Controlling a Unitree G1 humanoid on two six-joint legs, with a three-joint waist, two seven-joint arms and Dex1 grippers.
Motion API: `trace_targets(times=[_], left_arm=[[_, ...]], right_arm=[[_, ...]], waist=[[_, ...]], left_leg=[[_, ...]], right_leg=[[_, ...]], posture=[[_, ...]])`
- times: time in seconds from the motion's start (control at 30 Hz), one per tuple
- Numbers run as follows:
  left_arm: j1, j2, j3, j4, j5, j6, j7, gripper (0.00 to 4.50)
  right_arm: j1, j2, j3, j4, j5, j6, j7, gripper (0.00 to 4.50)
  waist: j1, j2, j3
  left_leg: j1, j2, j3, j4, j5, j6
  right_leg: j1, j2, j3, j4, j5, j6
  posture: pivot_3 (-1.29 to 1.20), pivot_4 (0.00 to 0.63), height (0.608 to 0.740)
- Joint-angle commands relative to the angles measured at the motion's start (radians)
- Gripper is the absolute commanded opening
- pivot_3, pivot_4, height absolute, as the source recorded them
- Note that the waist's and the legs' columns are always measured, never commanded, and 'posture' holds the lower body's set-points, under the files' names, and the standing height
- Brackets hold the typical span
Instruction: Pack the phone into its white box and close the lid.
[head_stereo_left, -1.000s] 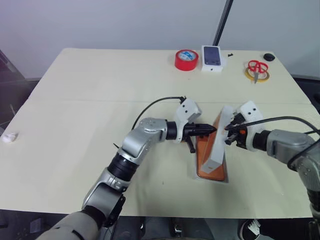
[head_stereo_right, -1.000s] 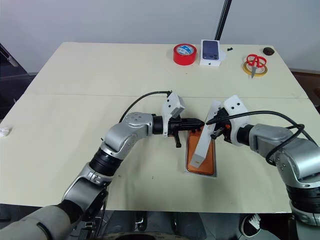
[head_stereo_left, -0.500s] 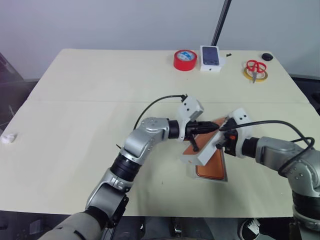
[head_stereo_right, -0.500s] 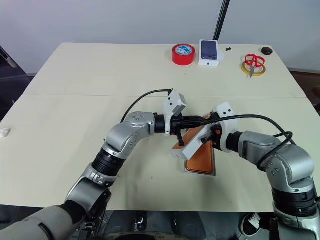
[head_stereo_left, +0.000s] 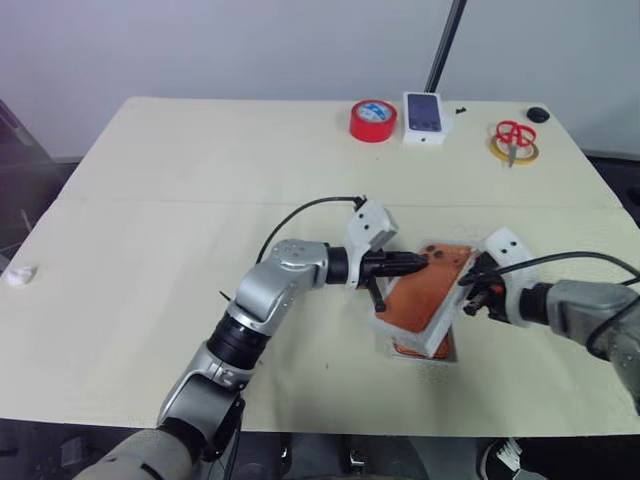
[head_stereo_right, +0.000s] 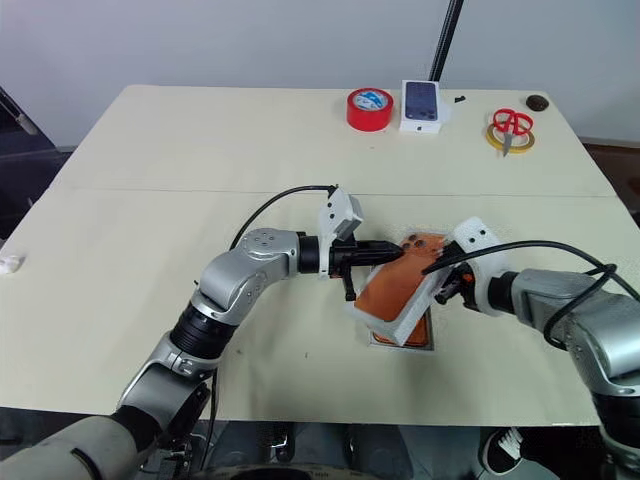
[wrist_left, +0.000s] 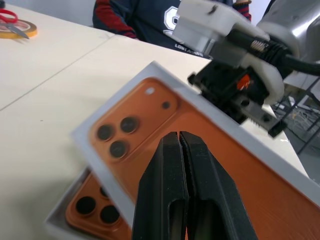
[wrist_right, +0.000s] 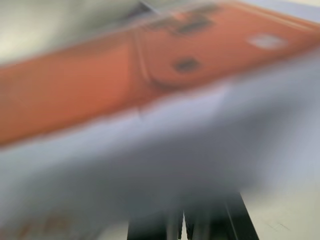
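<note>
The lid (head_stereo_left: 428, 295), its orange phone picture facing up, hangs tilted over the white box (wrist_left: 54, 220). The phone (wrist_left: 91, 212) lies in that box, and a strip of it shows under the lid's lower edge. My right gripper (head_stereo_left: 468, 291) is shut on the lid's right long side. From the left, my left gripper (head_stereo_left: 421, 262) reaches in level. It is shut, its fingertips (wrist_left: 179, 142) resting on the lid's printed face near the pictured lenses. The lid covers most of the box.
At the table's far edge stand a red tape roll (head_stereo_left: 373, 120), a white box with a dark phone picture (head_stereo_left: 424, 117), and red scissors on a yellow tape ring (head_stereo_left: 514, 141). A black pole (head_stereo_left: 446, 45) rises behind. A person's dark sweater (wrist_left: 140, 20) shows beyond the table.
The lid has swung from standing on its edge to lying tilted, picture up, over the box. My right gripper has moved right and down with it. The left gripper has stayed put.
</note>
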Motion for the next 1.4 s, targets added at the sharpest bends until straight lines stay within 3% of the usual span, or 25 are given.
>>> trace_targets(times=[0.03,0.37,0.63,0.9,1.4], left_arm=[[-0.007,-0.016,-0.012,0.002,0.004,-0.019,0.007,0.04],[-0.011,0.027,0.064,-0.003,-0.010,-0.003,0.029,0.04],[0.037,0.123,0.066,-0.043,-0.010,0.017,0.006,0.04],[0.055,0.152,0.034,-0.055,-0.017,0.035,-0.025,0.04],[0.070,0.172,0.012,-0.031,0.004,0.037,-0.035,0.04]], right_arm=[[0.032,-0.062,-0.001,-0.009,-0.063,-0.082,0.049,0.11],[0.103,-0.171,-0.045,0.049,-0.200,-0.209,0.116,0.11],[0.060,-0.132,0.038,0.045,-0.247,-0.240,0.120,0.11],[-0.008,-0.058,0.134,0.100,-0.309,-0.277,0.114,0.11],[0.062,-0.061,0.070,-0.038,-0.274,-0.276,0.207,0.11]], waist=[[0.001,0.000,0.000],[-0.001,0.000,0.000],[0.003,0.000,0.000],[0.003,0.000,0.000],[0.002,0.000,0.000]], left_leg=[[0.000,0.000,0.000,0.000,0.000,0.000],[0.000,0.000,0.000,0.000,0.000,0.000],[0.000,0.000,0.000,0.000,0.000,-0.001],[0.000,0.000,0.000,0.000,0.003,-0.005],[0.000,0.000,0.000,0.000,0.003,-0.005]], right_leg=[[0.000,0.000,0.000,0.000,0.000,0.000],[0.000,0.000,0.000,0.000,0.000,0.000],[0.000,0.000,0.000,0.000,0.000,0.000],[0.000,0.000,0.000,0.000,0.000,0.000],[0.000,0.000,0.000,0.001,0.000,0.000]], posture=[[0.00,0.150,0.690],[0.00,0.150,0.690],[0.00,0.150,0.690],[0.00,0.150,0.690],[0.00,0.150,0.690]])
